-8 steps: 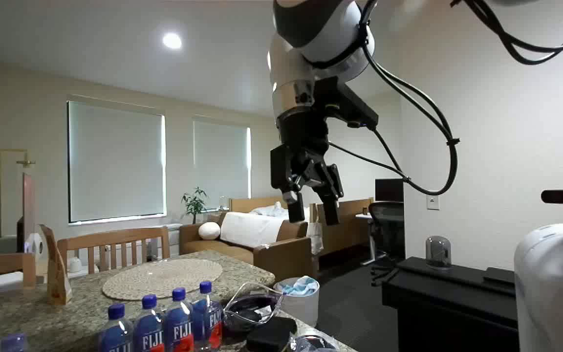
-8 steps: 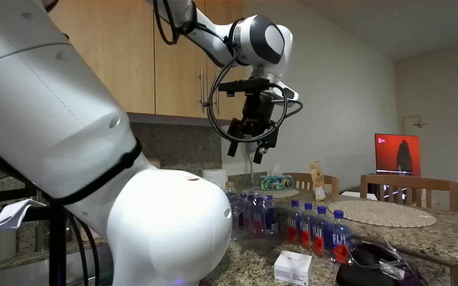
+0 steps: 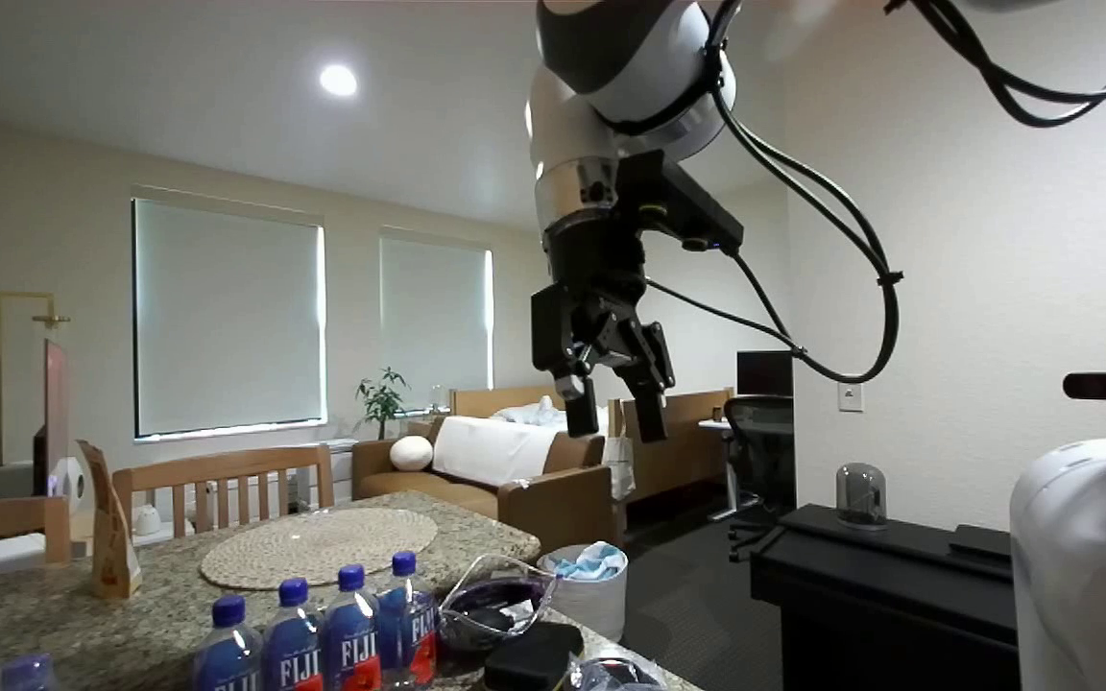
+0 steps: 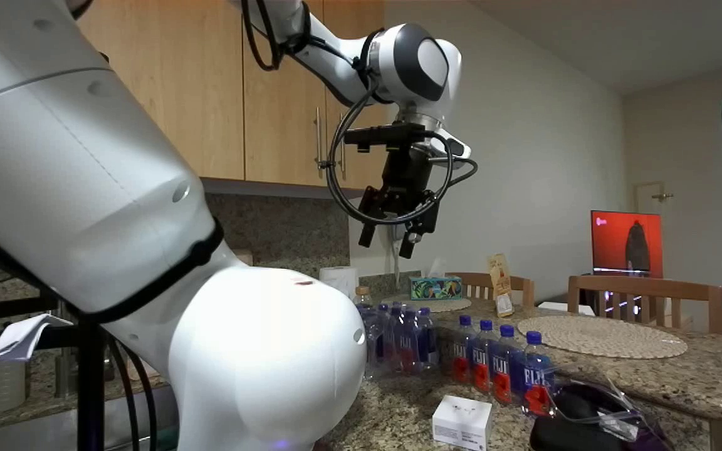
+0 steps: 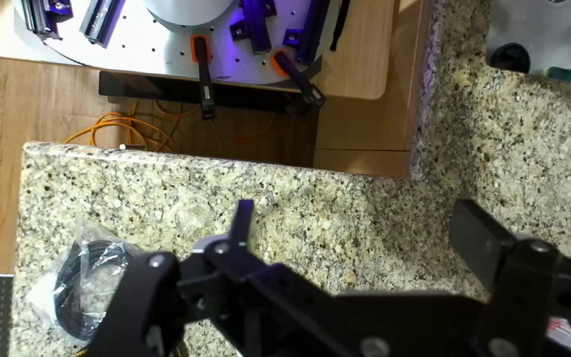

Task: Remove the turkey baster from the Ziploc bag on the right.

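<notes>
My gripper (image 3: 616, 420) hangs high above the granite counter in both exterior views (image 4: 387, 243), fingers pointing down. In the wrist view its two fingers (image 5: 354, 206) are wide apart, with bare counter between them. It holds nothing. I cannot make out a turkey baster in any view. A clear plastic bag (image 5: 92, 282) with a coiled black cable lies on the counter at the wrist view's lower left. A clear bag or pouch (image 3: 498, 614) with dark contents stands behind a black case; it also shows in an exterior view (image 4: 618, 416). I cannot tell whether either is the Ziploc bag.
Several Fiji water bottles (image 3: 351, 624) stand in a row on the counter (image 5: 365, 238). A white box (image 4: 461, 423) and a black case (image 4: 577, 435) are near them. Round woven mats (image 3: 323, 547) and a paper bag (image 4: 500, 285) lie farther off. A sink (image 5: 543, 29) is at the wrist view's upper right.
</notes>
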